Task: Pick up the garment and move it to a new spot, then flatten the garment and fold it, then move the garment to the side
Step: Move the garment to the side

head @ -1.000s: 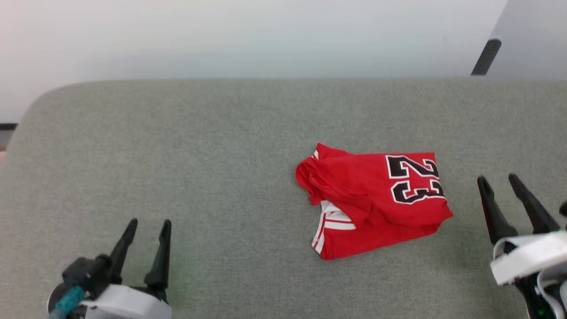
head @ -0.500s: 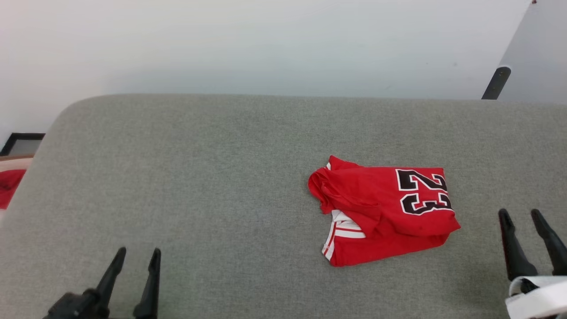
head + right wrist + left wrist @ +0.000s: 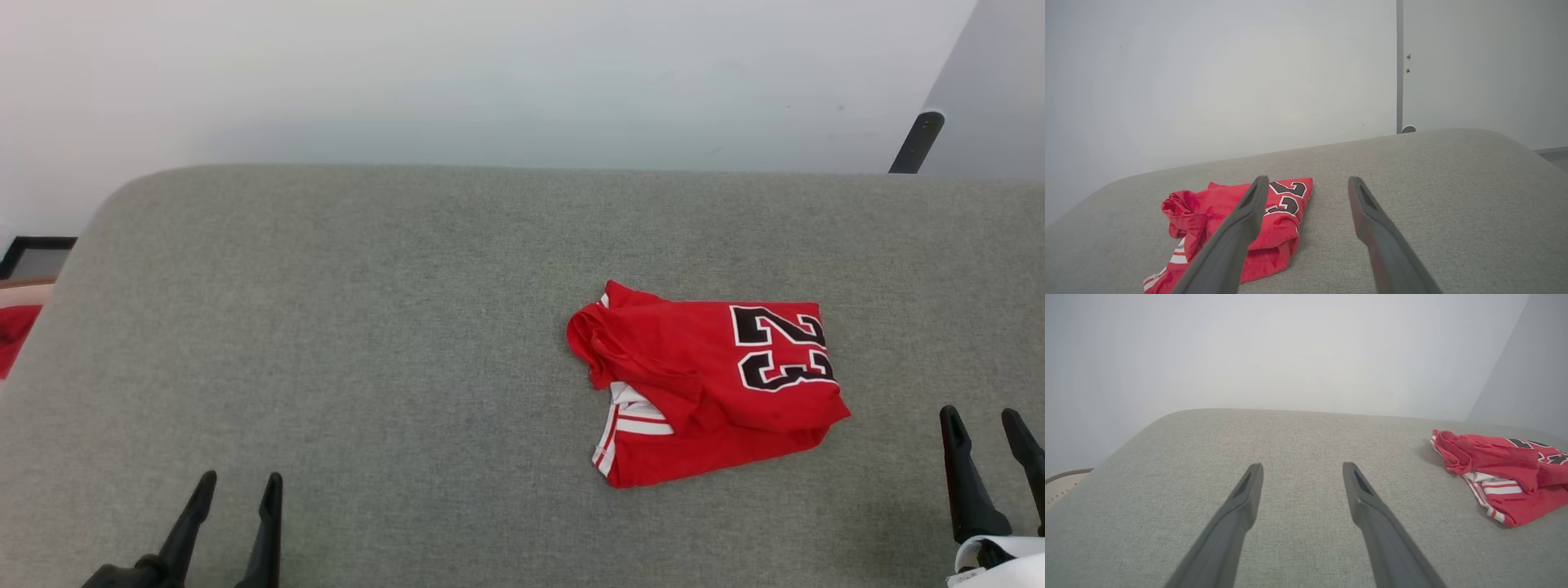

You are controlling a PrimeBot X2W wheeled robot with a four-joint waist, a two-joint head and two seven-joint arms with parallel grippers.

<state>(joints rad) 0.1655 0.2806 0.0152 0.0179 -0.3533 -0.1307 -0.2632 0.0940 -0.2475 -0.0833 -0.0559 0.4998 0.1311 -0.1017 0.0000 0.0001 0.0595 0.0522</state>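
Note:
The garment [image 3: 706, 380], a red jersey with a black 23 and white striped trim, lies folded in a loose bundle on the grey fabric surface [image 3: 367, 327], right of centre. It also appears at the right edge of the left wrist view as the garment [image 3: 1502, 469] and left of my own finger in the right wrist view as the garment [image 3: 1208, 212]. My left gripper [image 3: 237, 494] hovers open at the lower left, far from it. My right gripper [image 3: 984, 429] stands open at the lower right, a short way right of the garment. Both hold nothing.
A pale wall runs behind the grey surface, with a dark leg or post [image 3: 916, 143] at the far right. Off the surface's left edge sits a bit of red cloth [image 3: 12, 335] beside a dark frame [image 3: 33, 249].
The head camera has shifted, so the whole scene sits lower and further right. Both grippers have drawn back toward the bottom edge, still open. The garment lies as before.

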